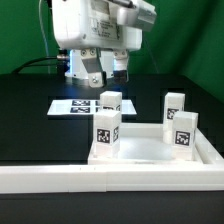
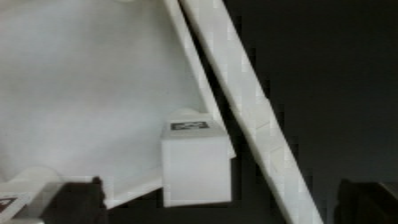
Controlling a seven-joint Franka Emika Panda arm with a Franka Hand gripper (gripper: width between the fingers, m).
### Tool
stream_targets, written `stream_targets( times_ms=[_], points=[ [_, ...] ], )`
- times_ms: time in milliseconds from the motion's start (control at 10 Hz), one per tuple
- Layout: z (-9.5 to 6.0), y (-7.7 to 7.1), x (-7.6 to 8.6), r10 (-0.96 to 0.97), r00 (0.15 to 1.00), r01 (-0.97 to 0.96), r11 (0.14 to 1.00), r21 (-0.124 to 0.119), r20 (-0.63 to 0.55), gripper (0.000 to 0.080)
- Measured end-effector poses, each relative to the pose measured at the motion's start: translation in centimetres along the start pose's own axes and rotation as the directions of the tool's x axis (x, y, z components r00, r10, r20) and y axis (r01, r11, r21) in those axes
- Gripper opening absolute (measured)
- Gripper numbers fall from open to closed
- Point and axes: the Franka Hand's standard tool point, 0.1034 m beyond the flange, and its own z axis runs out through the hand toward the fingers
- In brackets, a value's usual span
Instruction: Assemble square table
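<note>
The white square top (image 1: 146, 150) lies on the black table against the white L-shaped wall (image 1: 110, 180). Four short white tagged legs stand upright at its corners: front left (image 1: 107, 128), back left (image 1: 110, 103), back right (image 1: 174, 104), front right (image 1: 183, 132). My gripper (image 1: 105, 72) hangs open and empty above the table, over the top's left edge and apart from every leg. In the wrist view, one tagged leg (image 2: 196, 160) stands on a broad white surface (image 2: 89, 90) beside a long white strip (image 2: 231, 80). The dark fingertips (image 2: 71, 200) sit wide apart around the gripper (image 2: 217, 203).
The marker board (image 1: 78, 105) lies flat on the table behind my gripper, left of the back left leg. The L-shaped wall runs along the front and up the exterior view's right side (image 1: 210, 150). A green backdrop stands behind.
</note>
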Motion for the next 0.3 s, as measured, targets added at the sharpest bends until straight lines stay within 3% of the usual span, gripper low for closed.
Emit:
stream_targets(
  times_ms=[300],
  points=[
    [0.08, 0.03, 0.01, 0.0, 1.0, 0.0, 1.0, -0.001, -0.001, 0.0649]
  ],
)
